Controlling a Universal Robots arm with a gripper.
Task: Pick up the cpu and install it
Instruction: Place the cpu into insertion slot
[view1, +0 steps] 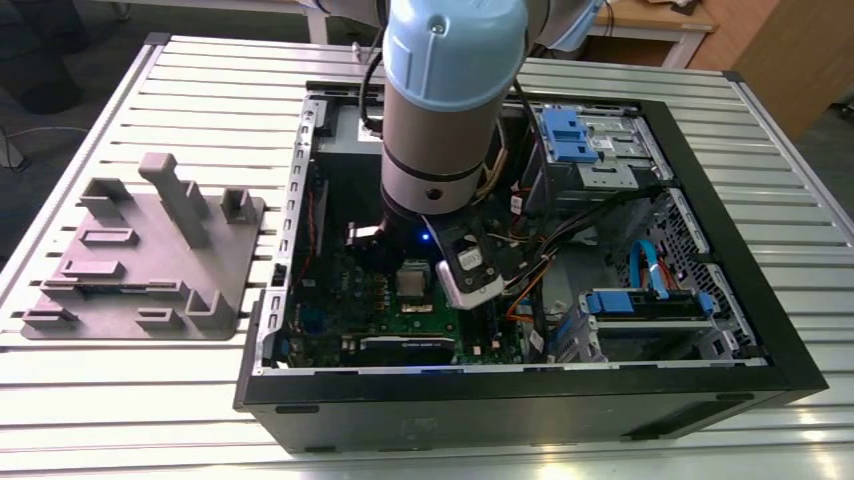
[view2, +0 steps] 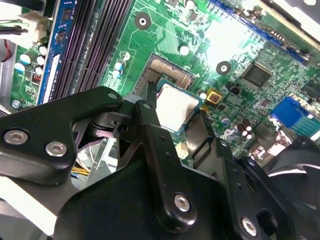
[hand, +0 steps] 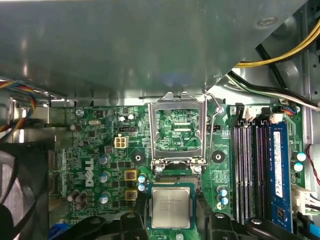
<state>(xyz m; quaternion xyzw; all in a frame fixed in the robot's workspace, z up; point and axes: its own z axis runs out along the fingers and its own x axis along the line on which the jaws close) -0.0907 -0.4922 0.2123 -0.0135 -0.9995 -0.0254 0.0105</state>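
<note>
Exterior view: open case (view1: 534, 388) on slatted table (view1: 134, 400); second wrist view: gripper (view2: 175, 104) clamps cpu (view2: 179, 109) above green motherboard (view2: 165, 35).

The cpu (hand: 170, 208) has a silver-grey top and blue-green rim; the motherboard (hand: 100, 145) around it is green, with black slots (hand: 247, 170).

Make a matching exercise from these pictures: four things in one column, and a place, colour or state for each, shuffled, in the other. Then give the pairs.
Things:
1. cpu
2. fixture plate
3. socket frame
4. memory module

Descriptions:
A. blue, long and narrow
B. on the table, outside the case
C. between the jaws
D. swung open on the motherboard

Pairs: 1-C, 2-B, 3-D, 4-A
</note>
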